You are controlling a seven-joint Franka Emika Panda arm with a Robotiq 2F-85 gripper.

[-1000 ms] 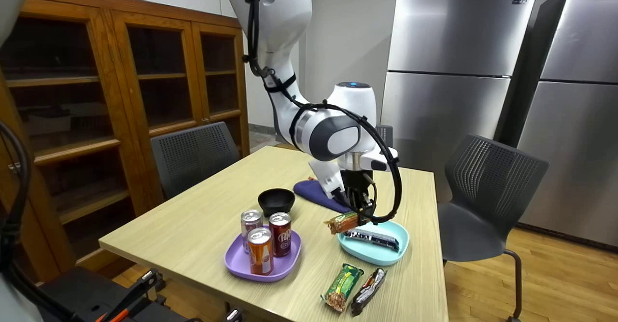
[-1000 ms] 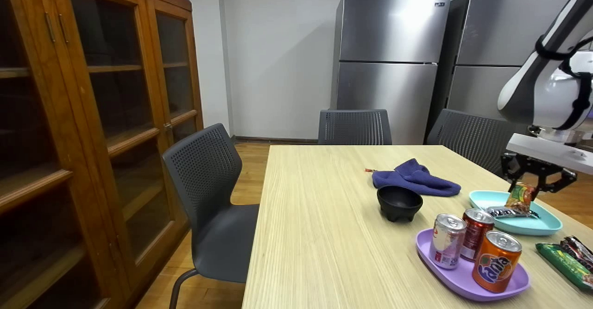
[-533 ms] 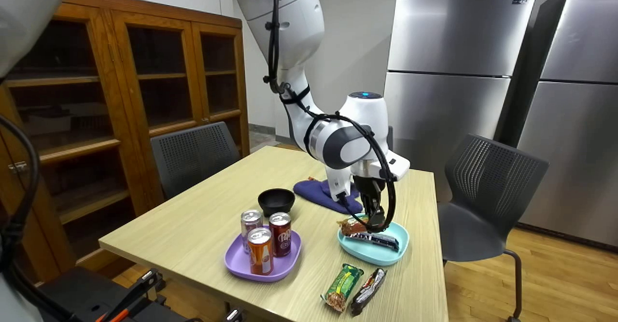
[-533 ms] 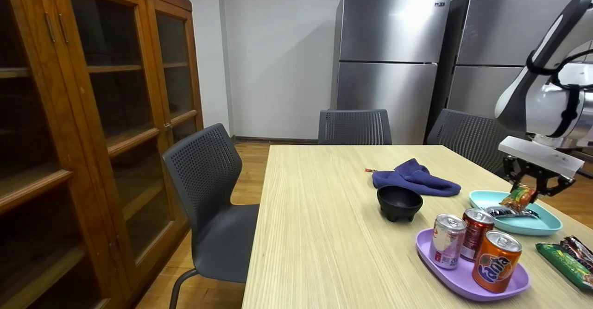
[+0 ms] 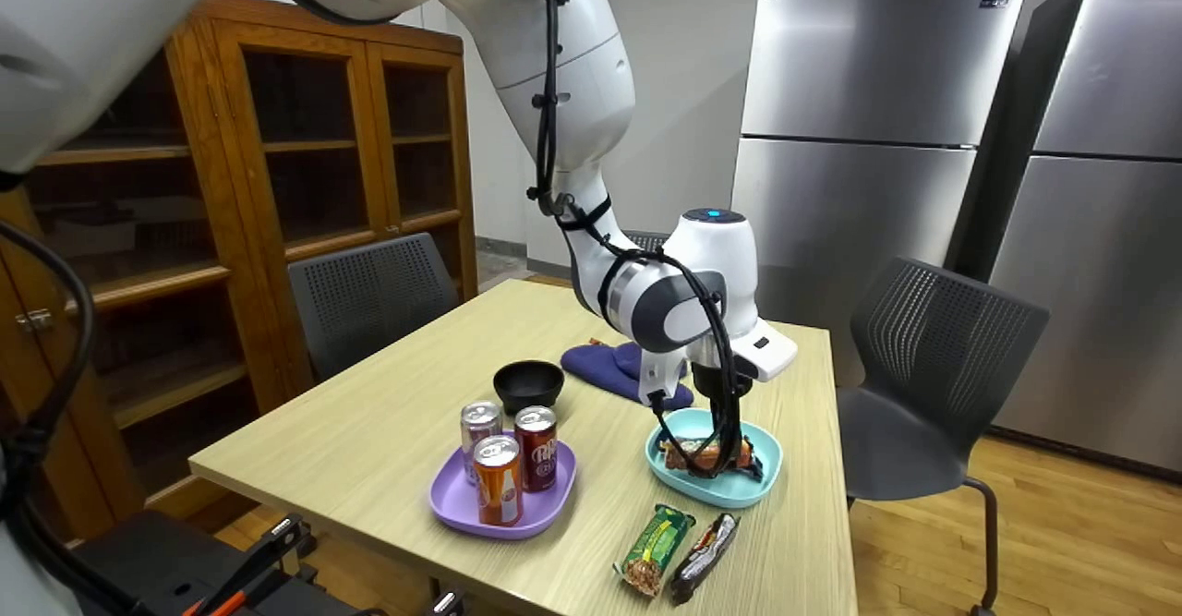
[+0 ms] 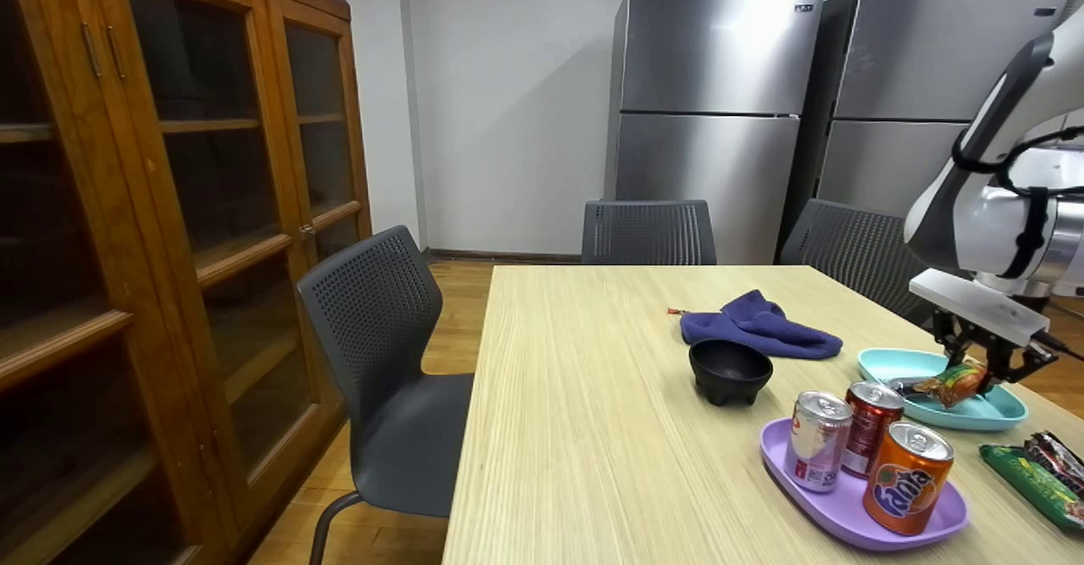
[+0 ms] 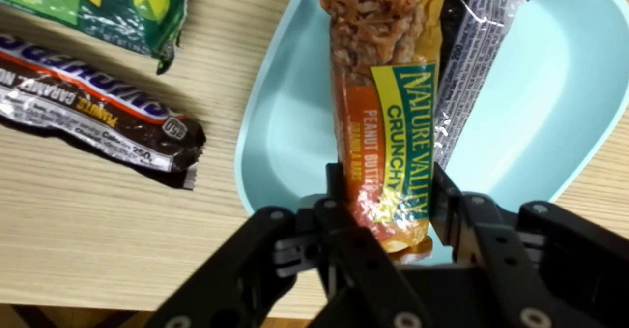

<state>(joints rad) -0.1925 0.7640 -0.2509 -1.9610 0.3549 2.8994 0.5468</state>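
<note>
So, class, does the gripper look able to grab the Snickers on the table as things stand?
Probably not yet: the gripper is closed on the granola bar. Otherwise the way looks free: the Snickers lies outside the tray with nothing on top.

A tall brown glass-fronted cabinet (image 6: 179, 252) lines one side of the room, dim inside. Ahead of me, two steel refrigerators (image 5: 859, 200) stand by a pale grey wall (image 6: 508, 124), their fronts shining where light strikes. Dark grey chairs (image 6: 373, 311) sit on three sides of the pale wooden worktop (image 6: 576, 429), over honey-coloured floorboards (image 5: 1080, 533).
</note>
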